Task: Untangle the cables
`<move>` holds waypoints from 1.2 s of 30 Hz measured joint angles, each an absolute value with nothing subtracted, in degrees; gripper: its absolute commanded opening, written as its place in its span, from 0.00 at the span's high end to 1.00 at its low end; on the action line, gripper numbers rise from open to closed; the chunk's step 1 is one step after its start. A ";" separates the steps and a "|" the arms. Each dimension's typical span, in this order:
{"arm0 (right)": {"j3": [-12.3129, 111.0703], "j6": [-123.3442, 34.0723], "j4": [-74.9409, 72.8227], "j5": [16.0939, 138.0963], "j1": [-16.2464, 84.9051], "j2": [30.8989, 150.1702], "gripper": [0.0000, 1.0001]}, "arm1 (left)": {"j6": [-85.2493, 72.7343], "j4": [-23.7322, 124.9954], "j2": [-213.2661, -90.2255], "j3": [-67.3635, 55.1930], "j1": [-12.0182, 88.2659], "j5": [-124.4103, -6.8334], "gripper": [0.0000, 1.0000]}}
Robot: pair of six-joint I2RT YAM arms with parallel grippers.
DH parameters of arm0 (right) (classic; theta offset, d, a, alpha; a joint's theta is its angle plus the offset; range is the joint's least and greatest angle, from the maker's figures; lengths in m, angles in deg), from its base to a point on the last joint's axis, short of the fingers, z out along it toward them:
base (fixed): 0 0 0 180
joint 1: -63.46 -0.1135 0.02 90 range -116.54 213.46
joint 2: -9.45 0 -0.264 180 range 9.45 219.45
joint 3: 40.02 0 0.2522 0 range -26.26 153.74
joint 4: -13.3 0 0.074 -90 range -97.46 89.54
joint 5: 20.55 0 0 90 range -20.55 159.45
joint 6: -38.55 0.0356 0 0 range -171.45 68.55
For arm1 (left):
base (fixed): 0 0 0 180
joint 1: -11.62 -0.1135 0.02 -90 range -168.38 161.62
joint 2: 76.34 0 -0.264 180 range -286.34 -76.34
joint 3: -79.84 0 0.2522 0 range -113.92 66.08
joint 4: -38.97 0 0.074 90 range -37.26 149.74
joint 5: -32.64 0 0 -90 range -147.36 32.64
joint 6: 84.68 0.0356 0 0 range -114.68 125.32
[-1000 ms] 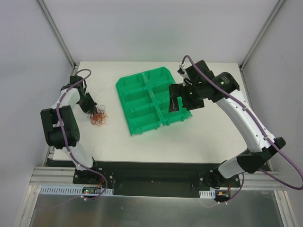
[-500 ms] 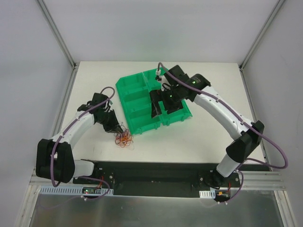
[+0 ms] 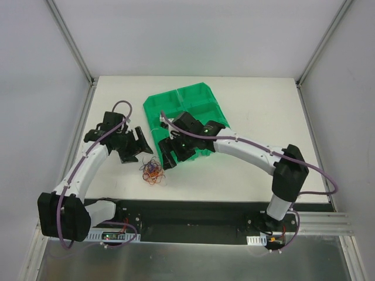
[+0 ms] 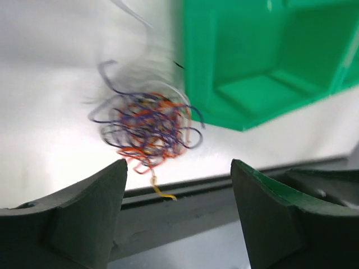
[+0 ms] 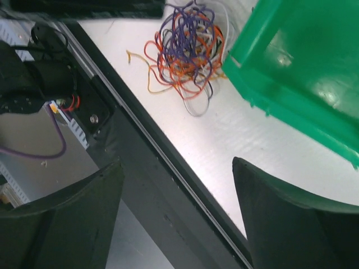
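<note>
A: Left gripper [image 4: 179, 207] spread wide with nothing in it. Which way is the tangle?
B: Straight ahead of the fingers. The cables [image 4: 148, 129] are a roundish clump with no clear long axis, lying on the table [image 3: 222, 181] just beside the green tray [image 3: 199, 99], at its near corner
A: And the right gripper [image 5: 176, 218]?
B: Also open and empty, hovering close on the clump's other side, about equally near. Half a second earlier the left was down on the clump and the right hung over the tray
</note>
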State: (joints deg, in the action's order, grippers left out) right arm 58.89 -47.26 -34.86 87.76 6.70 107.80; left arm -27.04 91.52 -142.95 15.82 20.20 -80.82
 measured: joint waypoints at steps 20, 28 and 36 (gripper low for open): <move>68.20 -42.13 -24.28 86.25 3.10 126.31 0.57 | -27.36 96.31 -139.80 25.09 16.42 -76.61 0.47; 72.26 -42.35 -24.93 85.01 3.10 130.46 0.65 | -29.22 92.44 -144.70 26.07 15.77 -79.40 0.50; 76.09 -43.53 -27.40 84.13 3.10 132.34 0.93 | -30.16 91.13 -144.04 27.28 12.92 -80.85 0.34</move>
State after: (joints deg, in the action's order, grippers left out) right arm 76.09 -43.53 -27.40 84.13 3.10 132.34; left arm -30.16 91.13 -144.04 27.28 12.92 -80.85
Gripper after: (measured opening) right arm 0.099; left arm 0.606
